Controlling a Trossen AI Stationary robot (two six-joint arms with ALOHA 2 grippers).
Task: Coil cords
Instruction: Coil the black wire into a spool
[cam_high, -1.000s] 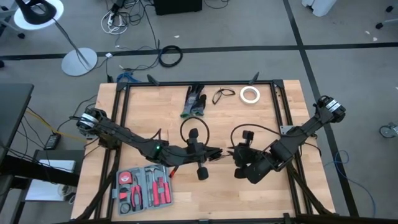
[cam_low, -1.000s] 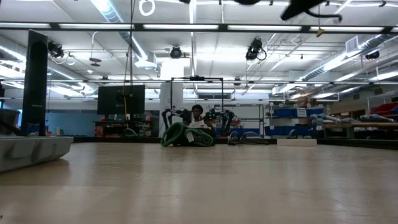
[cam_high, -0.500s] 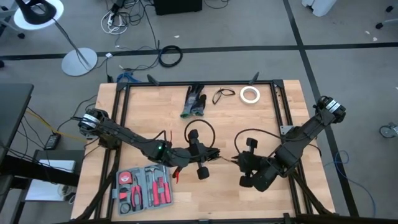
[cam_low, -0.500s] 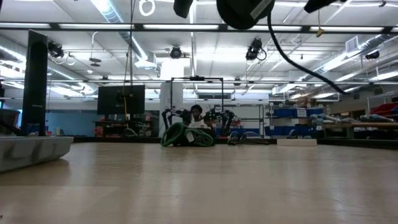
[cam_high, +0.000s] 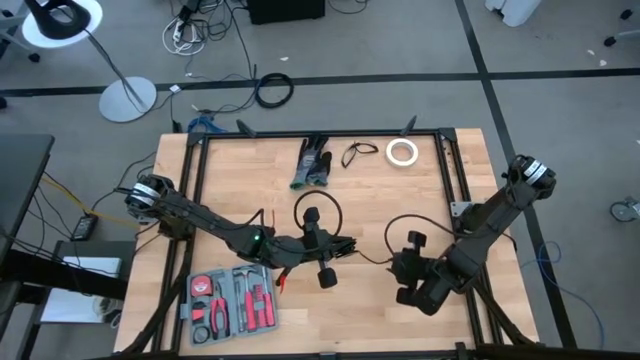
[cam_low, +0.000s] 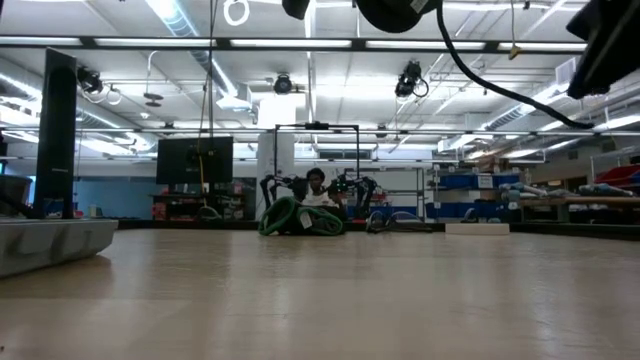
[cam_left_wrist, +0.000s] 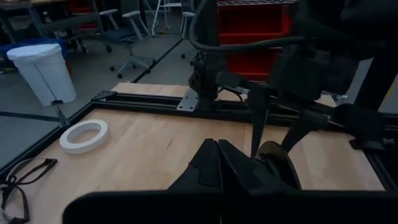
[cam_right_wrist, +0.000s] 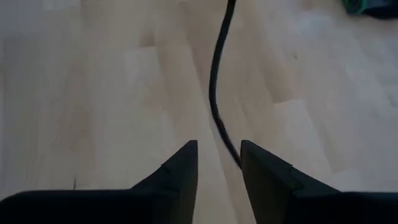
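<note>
A thin black cord (cam_high: 372, 259) runs slack between my two grippers, above the table's middle. My left gripper (cam_high: 348, 250) is shut at the cord's left end. In the low view a round black part of my left gripper shows high, and the cord (cam_low: 500, 95) sags toward my right gripper (cam_low: 610, 50). My right gripper (cam_high: 400, 268) is open, and the cord (cam_right_wrist: 217, 93) passes between its fingers. A pair of black eyeglasses (cam_high: 358, 153) lies near the far edge and also shows in the left wrist view (cam_left_wrist: 18, 180). My left gripper is shut where the cord's left end (cam_high: 354, 255) leaves its fingertips (cam_left_wrist: 217, 158). The fingers lie about level and point toward the table's right. They hide the place of contact. The cord is lifted clear of the table and is slack. My right gripper has the cord between its spread fingers. The cord goes out of sight beside one finger (cam_right_wrist: 249, 163), and I cannot tell whether it touches.
A pair of gloves with green cuffs (cam_high: 312, 165) and a white tape roll (cam_high: 402, 152) lie near the far edge. A grey tool case (cam_high: 232, 300) sits at the near left. Black frame rails (cam_high: 320, 134) border the table. A thicker cable ring (cam_high: 272, 90) lies on the floor.
My right gripper has moved away from my left gripper, toward the table's right and near edges. The cord now spans a wider gap between the two grippers and hangs slack. A round part of my left gripper has come further into the low view.
</note>
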